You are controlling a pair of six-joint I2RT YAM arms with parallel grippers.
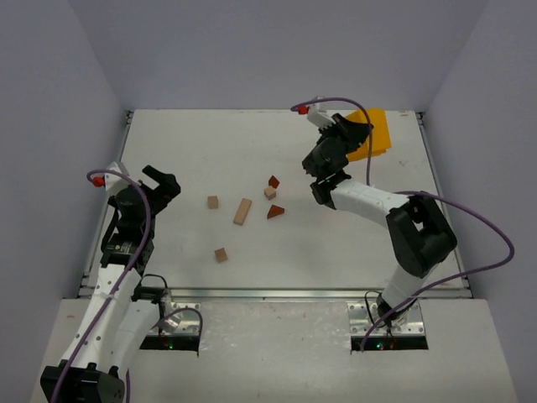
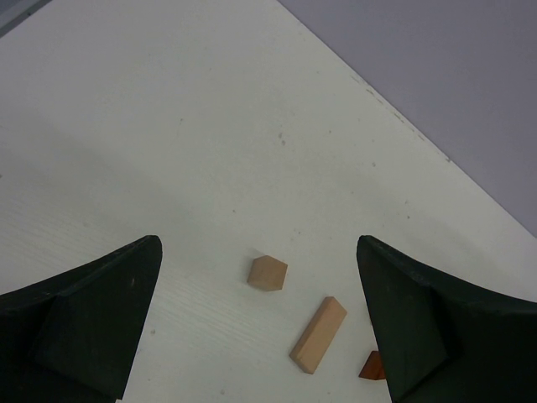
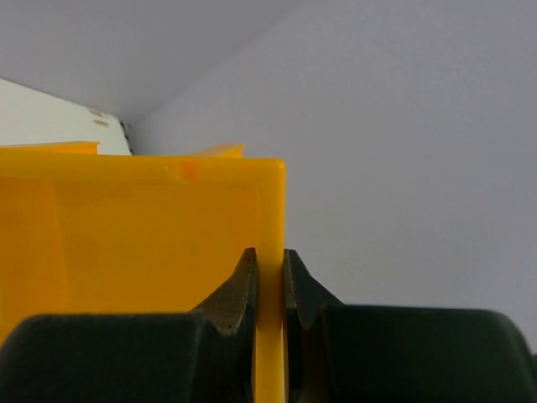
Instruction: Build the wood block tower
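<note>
Jaws: left gripper point(image 2: 258, 245) spread wide, empty, over table point(image 1: 210, 143) left side; right gripper point(image 3: 270, 277) clamped on side wall of yellow bin point(image 3: 151, 227), far right. 6 wood blocks point(image 1: 242, 211) scattered loose mid-table, well apart from bin, none stacked. Likely step: park bin clear of blocks. Lower level, release only once seated. No readable writing.

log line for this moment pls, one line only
left hand: open, holding nothing | right hand: shut on yellow bin wall | wood blocks: scattered on table, none stacked | stage: stacking not started
</note>
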